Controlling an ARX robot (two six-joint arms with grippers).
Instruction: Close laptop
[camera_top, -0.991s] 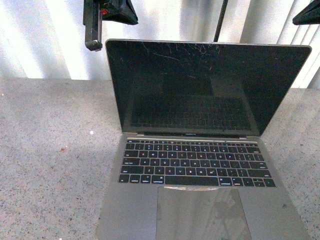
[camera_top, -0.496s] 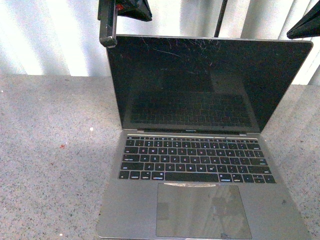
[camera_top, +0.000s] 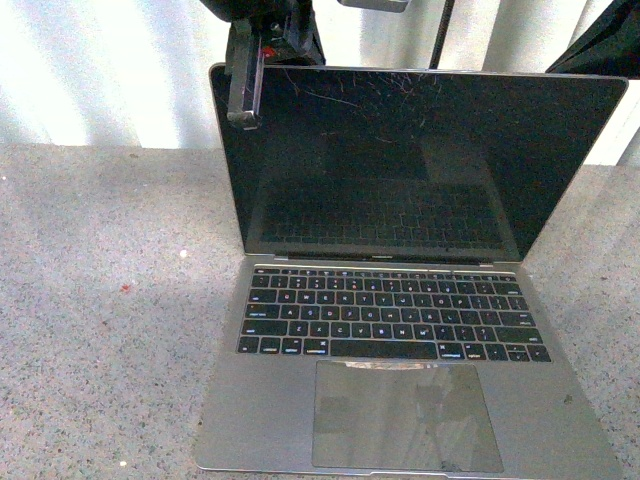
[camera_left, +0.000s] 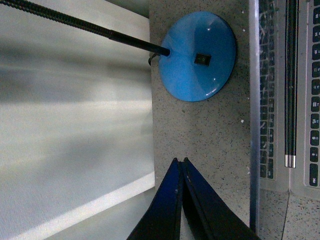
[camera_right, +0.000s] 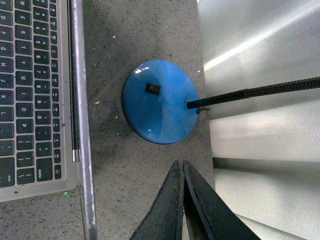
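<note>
Laptop sat open on the table, right of the middle and toward the near edge; that edge itself was out of shot. Screen stood nearly upright, tipped a bit toward the far edge. By my read, closing hadn't started.

Left gripper hung at the upper corner of the lid on the table's left side, overlapping the glass in the front view. Couldn't tell if it touched. Its wrist view showed the fingers pressed together with nothing between them. Right gripper was pinched together and empty too. It was up by the lid's other corner, over the strip of table behind the laptop.

Risks as I judged them:
- A push at one corner only could twist the lid. It could also skid the whole laptop toward the near edge, since nothing held the base down.
- Hard closed tips dragging on the glass could scratch it. The top of the screen showed no scratches yet.
- A fast push past the balance point could let the lid drop and slam onto the keyboard.
- A tip slipping off the thin top rim could miss the lid and hit the table behind it.
- A blue round lamp base sat right behind the lid toward the far edge, with its stalk running off toward the white wall. Either arm swinging could clip the stalk and tip the lamp.
</note>
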